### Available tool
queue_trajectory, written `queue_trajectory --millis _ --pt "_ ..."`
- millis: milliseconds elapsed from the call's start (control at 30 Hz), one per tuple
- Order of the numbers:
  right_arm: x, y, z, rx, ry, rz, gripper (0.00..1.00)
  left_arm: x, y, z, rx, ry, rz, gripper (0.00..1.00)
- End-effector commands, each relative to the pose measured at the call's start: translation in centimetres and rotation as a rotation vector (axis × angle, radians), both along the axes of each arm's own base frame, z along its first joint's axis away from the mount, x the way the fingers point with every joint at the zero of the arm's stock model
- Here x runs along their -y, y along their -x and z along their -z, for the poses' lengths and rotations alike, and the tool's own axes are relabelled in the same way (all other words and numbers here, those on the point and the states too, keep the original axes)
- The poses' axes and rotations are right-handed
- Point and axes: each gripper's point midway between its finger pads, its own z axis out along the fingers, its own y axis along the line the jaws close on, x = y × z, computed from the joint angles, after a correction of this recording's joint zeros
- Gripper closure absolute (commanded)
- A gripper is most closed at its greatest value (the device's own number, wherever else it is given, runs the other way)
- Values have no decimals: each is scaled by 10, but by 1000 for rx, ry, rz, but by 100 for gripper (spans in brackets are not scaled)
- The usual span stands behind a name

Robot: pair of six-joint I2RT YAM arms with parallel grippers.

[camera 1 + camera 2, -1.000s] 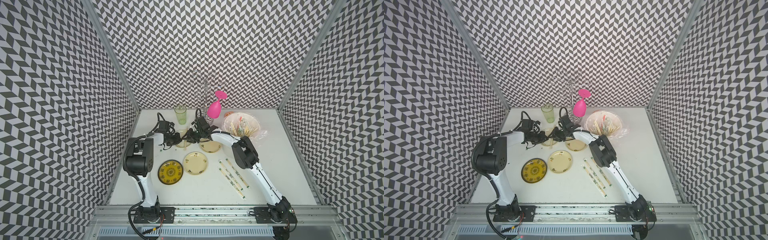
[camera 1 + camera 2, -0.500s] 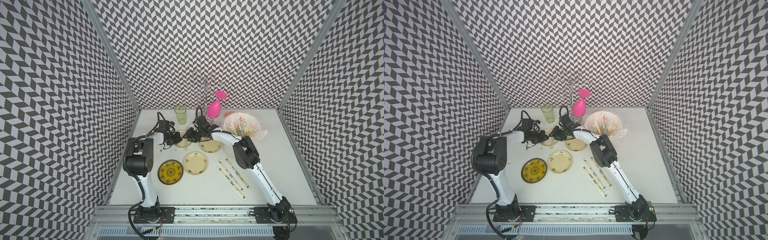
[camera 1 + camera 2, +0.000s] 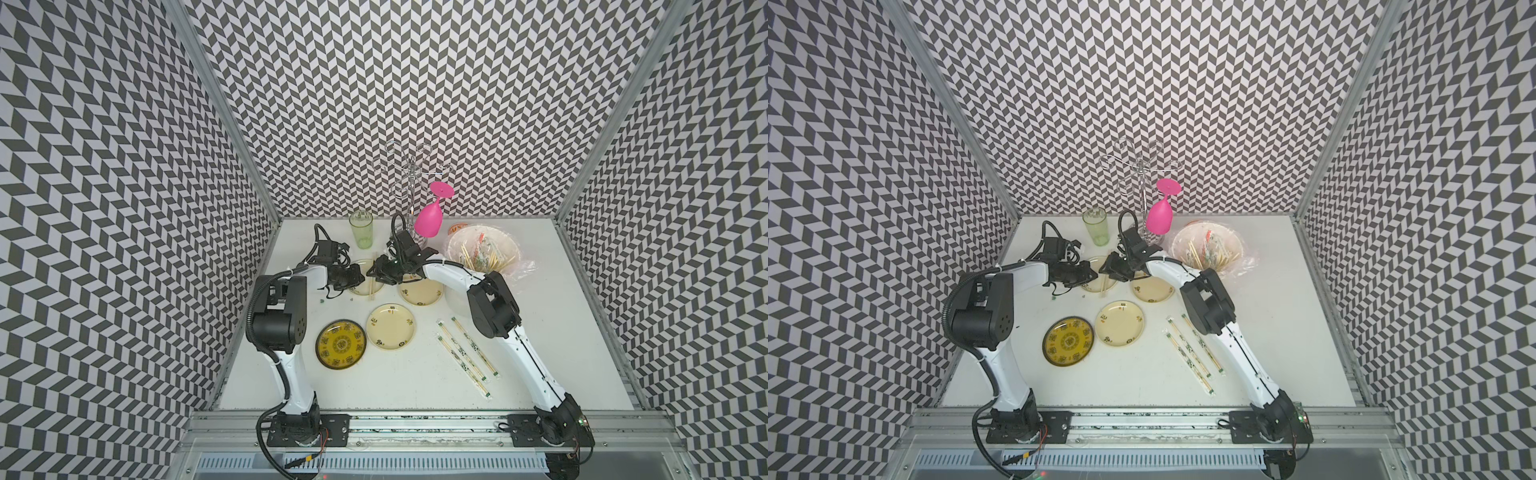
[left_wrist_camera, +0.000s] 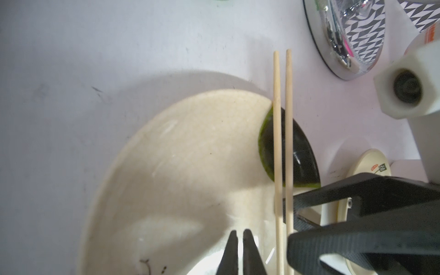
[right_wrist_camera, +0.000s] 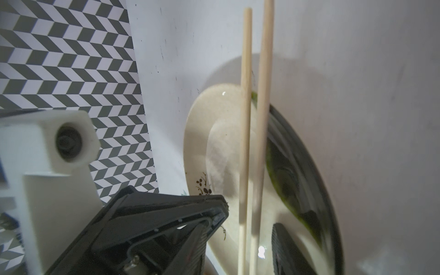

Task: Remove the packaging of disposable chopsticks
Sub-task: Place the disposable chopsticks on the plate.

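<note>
My right gripper (image 4: 292, 221) stands partly open. Its jaws are apart and clamp nothing, and the bare chopsticks (image 4: 277, 119) run just past its fingertips. The pair lies side by side across the cream plate (image 4: 178, 166), with its far ends reaching beyond the rim onto the table (image 4: 119, 47). My left gripper (image 4: 240, 232) is closed just beside the sticks, and I can see nothing between its jaws.

I judge the step in hand to be letting this unwrapped pair go onto the plate. To do it well, I should spread the right jaws until neither pad touches a stick. Then I should lift straight up, not sideways, because the sticks are light and round and a brushing finger could roll them off the rim. The left gripper should also back away without sweeping across them.

The panda-printed sleeves (image 3: 473, 348), with sticks inside, lie well behind my right gripper, near that arm's elbow. I cannot make out this pair's own sleeve.
</note>
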Motion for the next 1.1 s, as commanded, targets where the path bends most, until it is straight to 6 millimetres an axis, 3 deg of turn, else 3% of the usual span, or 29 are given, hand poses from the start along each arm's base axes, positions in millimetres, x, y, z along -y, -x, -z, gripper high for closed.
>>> queue_trajectory --millis 0,633,1067 --pt "2 -2 -37 61 -14 10 53 4 -5 -11 23 14 10 90" --pt "10 3 -55 97 15 12 50 1 -6 -19 44 8 2 90" --pt "19 3 -95 175 22 30 50 -8 -10 -30 76 0 -21 91"
